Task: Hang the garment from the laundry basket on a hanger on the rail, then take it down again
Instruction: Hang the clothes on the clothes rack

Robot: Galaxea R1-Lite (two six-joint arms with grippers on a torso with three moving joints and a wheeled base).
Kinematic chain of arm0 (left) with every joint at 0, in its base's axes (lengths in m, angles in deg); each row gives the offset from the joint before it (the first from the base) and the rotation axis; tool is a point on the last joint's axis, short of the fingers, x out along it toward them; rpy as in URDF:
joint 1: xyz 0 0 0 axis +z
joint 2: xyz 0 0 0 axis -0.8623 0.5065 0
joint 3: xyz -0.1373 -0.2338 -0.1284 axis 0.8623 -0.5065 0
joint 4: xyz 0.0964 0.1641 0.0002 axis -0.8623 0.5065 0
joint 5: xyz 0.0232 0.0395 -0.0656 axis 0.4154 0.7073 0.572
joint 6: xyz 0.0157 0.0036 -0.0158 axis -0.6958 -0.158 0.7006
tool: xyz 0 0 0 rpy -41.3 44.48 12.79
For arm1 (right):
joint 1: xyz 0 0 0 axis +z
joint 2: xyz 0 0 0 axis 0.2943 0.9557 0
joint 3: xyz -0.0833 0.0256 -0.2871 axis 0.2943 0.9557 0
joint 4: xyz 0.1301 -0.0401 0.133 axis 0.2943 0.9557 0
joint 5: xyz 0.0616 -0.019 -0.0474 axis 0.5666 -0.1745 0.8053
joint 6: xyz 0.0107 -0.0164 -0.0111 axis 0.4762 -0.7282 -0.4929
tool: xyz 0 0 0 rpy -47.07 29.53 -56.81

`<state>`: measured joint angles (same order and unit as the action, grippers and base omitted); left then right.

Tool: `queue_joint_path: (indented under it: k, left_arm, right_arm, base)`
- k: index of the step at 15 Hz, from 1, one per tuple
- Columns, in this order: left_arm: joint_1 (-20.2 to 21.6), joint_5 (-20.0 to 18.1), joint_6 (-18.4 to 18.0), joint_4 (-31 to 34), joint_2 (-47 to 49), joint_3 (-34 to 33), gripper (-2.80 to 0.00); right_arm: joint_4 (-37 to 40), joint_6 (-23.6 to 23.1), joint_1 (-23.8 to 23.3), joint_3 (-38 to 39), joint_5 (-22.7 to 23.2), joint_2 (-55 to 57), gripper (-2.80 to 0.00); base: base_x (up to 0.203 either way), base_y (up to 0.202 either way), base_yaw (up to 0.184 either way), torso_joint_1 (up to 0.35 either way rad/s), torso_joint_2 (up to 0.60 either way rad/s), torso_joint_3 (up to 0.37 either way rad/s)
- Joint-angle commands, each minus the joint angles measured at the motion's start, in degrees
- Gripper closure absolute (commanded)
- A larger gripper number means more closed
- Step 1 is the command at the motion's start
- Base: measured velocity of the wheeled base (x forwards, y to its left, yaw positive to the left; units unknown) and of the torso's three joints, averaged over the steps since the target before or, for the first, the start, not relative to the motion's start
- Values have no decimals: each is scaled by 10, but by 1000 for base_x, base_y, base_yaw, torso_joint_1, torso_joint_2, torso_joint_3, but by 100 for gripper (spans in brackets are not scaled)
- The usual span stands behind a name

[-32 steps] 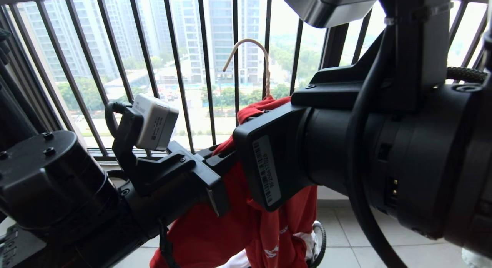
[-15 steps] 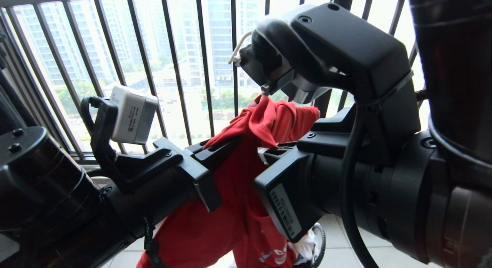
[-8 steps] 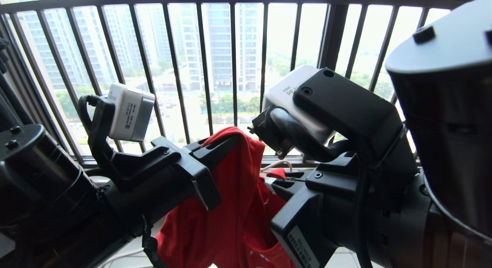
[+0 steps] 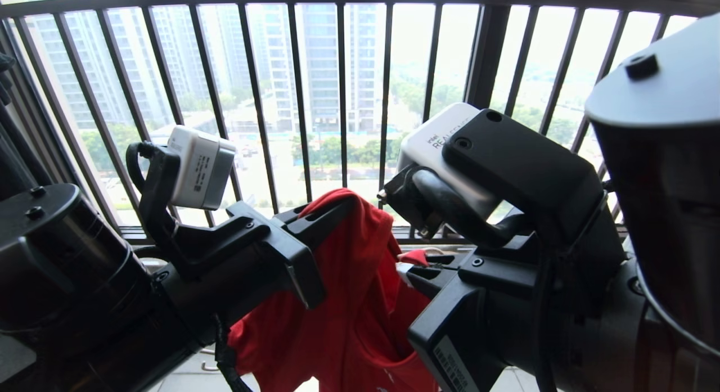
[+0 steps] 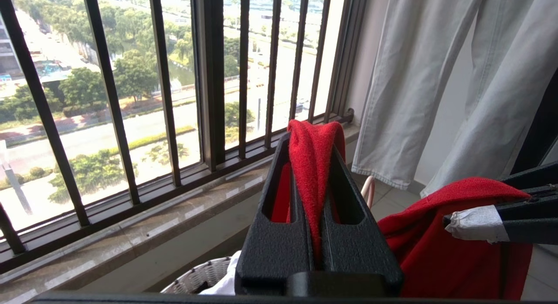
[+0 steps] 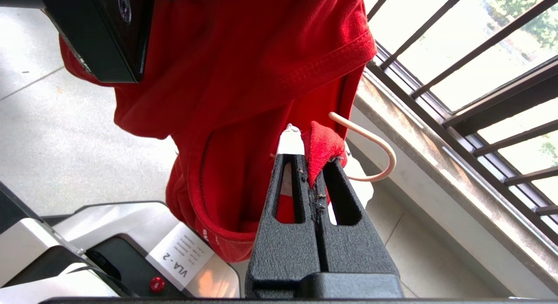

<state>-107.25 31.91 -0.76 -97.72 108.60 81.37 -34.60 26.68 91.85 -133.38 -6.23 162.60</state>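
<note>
The left hand (image 5: 317, 195) is clamped on a fold of the garment (image 4: 349, 302), with the cloth hanging down from it. Just to its right, the right hand (image 6: 316, 173) pinches another bit of the red cloth beside the hanger (image 6: 370, 151), whose hook curls toward the window railing (image 4: 343, 88). The laundry basket (image 5: 196, 278) sits low, beneath both hands.

Left tool (image 5: 317, 182) pinches the red garment (image 5: 311, 164).
</note>
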Motion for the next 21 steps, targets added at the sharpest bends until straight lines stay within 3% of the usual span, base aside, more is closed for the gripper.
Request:
queue_joint_path:
  k: [1, 6, 9, 12, 15, 21]
  left_arm:
    - [0, 0, 0, -3, 3, 1, 0]
    - [28, 2, 5, -3, 12, 15, 0]
    - [50, 19, 26, -3, 15, 46, 0]
    - [60, 36, 36, -4, 37, 71, 0]
    - [60, 65, 37, -31, 68, 92, 0]
    - [66, 72, 38, -58, 81, 109, 0]
  right_arm:
    - [0, 1, 0, 3, -3, -5, 0]
    - [-4, -1, -32, 2, 6, -3, 0]
    - [-14, -14, -78, -2, 47, 0, 0]
    - [-79, -57, -123, -1, 84, 13, 0]
    - [-89, -64, -146, 1, 124, 27, 0]
    - [-158, -97, -169, 22, 178, 51, 0]
  base:
    - [0, 0, 0, 0, 0, 0]
    - [0, 0, 0, 0, 0, 0]
    - [0, 0, 0, 0, 0, 0]
    - [0, 0, 0, 0, 0, 0]
    - [0, 0, 0, 0, 0, 0]
    - [0, 0, 0, 0, 0, 0]
